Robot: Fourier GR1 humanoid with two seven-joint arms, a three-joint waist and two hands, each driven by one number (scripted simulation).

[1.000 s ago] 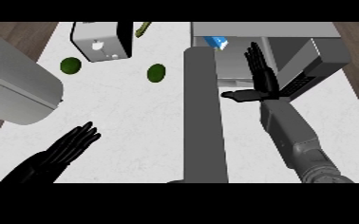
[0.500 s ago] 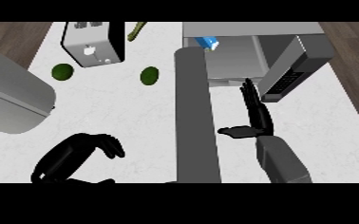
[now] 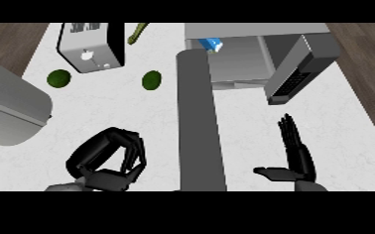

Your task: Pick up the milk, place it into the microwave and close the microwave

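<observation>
- Milk (image 3: 213, 44), a small blue-and-white carton, sits in the upper middle of the frame at the back left of the microwave (image 3: 242, 59) cavity, well apart from both hands.
- The right hand (image 3: 296, 153) shows at the lower right, fingers straight and together, thumb out to the left, holding nothing.
- The left hand (image 3: 108, 161) shows at the lower left, fingers curled inward around empty air.
- One microwave: a grey box, its door (image 3: 300, 69) swung open toward me, with a dark keypad strip on the slanted control panel at the right.
- One toaster (image 3: 89, 46), metallic and boxy, at the upper left.
- Two dark green rounded fruits (image 3: 152, 80), possibly avocados, lie on the white marbled counter (image 3: 147, 114).
- One thin green stalk-like thing (image 3: 137, 32) lies near the top edge.
- The microwave's open door, seen edge-on as a grey bar, runs down the centre.
</observation>
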